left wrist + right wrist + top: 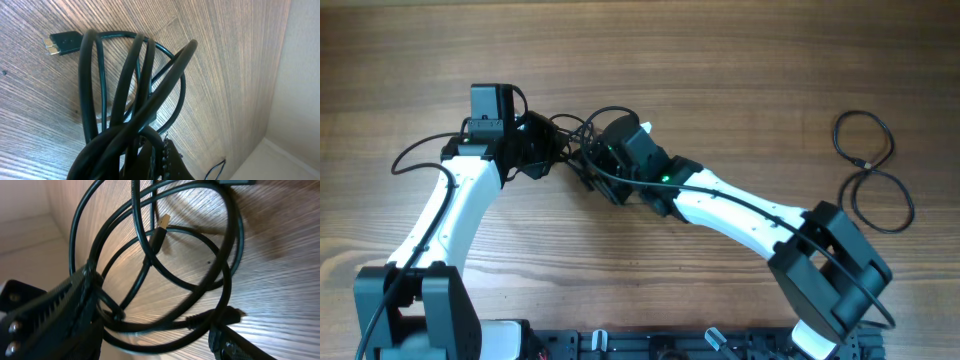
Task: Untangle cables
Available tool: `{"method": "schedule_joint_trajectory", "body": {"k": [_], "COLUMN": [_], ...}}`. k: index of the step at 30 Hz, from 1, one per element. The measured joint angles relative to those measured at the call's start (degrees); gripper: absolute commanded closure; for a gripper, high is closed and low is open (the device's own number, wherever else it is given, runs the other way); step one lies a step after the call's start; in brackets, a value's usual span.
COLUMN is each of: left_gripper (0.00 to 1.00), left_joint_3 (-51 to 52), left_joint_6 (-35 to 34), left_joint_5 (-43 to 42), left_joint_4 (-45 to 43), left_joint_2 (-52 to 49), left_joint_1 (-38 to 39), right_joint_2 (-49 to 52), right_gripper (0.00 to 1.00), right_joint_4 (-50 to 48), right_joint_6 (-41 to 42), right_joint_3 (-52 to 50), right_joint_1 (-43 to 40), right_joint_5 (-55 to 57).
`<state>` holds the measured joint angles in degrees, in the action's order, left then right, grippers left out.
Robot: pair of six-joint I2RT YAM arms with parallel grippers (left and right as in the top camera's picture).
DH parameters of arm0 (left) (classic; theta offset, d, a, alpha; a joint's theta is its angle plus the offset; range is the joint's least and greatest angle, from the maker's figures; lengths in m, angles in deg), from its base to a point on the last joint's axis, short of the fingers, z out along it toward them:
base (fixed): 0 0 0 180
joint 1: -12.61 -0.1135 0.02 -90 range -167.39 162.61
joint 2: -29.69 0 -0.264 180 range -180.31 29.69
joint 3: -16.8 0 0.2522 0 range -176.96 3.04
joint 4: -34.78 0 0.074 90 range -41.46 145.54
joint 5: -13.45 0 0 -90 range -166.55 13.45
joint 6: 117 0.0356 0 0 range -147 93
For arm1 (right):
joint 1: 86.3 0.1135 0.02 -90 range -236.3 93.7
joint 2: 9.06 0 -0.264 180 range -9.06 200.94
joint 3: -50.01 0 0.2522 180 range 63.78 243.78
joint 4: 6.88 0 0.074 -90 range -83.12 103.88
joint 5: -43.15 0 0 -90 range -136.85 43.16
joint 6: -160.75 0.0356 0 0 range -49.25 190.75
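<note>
A knotted bundle of thin black cables (572, 140) hangs above the table's middle, between my two grippers. My left gripper (535, 152) is on the bundle's left side. In the left wrist view the gripper (150, 162) is shut on several strands of the bundle (127, 100), which rise from the jaws, and a silver-tipped plug (61, 41) hangs above the wood. My right gripper (598, 170) is on the bundle's right side. In the right wrist view its jaws (155, 335) are wide open with cable loops (150, 265) running between them, and a gold-tipped plug (161, 227) hangs in the middle.
A separate black cable (872, 170) lies in a figure-eight loop at the far right of the wooden table (720, 80); it also shows faintly in the left wrist view (216, 169). The arm bases stand along the front edge.
</note>
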<state>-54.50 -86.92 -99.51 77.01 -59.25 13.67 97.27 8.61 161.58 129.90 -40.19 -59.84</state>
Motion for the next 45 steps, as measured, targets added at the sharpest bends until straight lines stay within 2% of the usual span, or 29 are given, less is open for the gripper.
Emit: {"method": "schedule_joint_trajectory", "body": {"k": [3,5,7,11,12,19,25,29,36,45], "left_gripper": [0.96,0.96,0.96,0.96,0.96,0.96,0.96,0.96,0.96,0.96], "left_joint_3": [0.00,0.00,0.00,0.00,0.00,0.00,0.00,0.00,0.00,0.00], "left_joint_6": [-0.02,0.00,-0.02,-0.02,-0.02,-0.04,-0.22,-0.42,-0.42,-0.50], "left_joint_5": [0.20,0.31,0.63,0.61,0.61,1.57,1.01,0.37,-0.20,-1.09], "left_joint_4": [-0.04,-0.04,-0.04,-0.04,-0.02,0.15,0.17,0.15,0.24,0.87], "left_joint_2": [0.00,0.00,0.00,0.00,0.00,0.00,-0.04,-0.04,-0.09,-0.09], "left_joint_1": [0.00,0.00,-0.07,-0.04,-0.07,-0.17,-1.99,-1.99,-2.03,-1.53], "right_joint_2": [1.64,3.17,4.66,7.02,7.17,7.21,7.19,6.93,5.31,5.09], "right_gripper": [0.30,0.35,0.49,0.91,0.96,0.96,0.96,0.96,0.96,0.96], "right_joint_4": [-1.90,-3.65,-4.76,-2.51,-1.31,2.91,9.44,15.21,27.06,31.52], "right_joint_6": [2.43,3.54,4.11,4.72,4.52,-9.40,-23.98,-33.90,-37.62,-40.72], "right_joint_3": [0.00,0.00,0.00,0.00,0.00,0.00,0.04,0.02,0.44,0.55], "right_joint_1": [0.00,0.00,0.00,0.00,-0.02,-3.13,-8.63,-12.00,-26.23,-35.85], "right_joint_5": [0.17,0.44,1.66,5.90,7.08,9.42,-0.15,-2.60,-1.16,-4.83]}}
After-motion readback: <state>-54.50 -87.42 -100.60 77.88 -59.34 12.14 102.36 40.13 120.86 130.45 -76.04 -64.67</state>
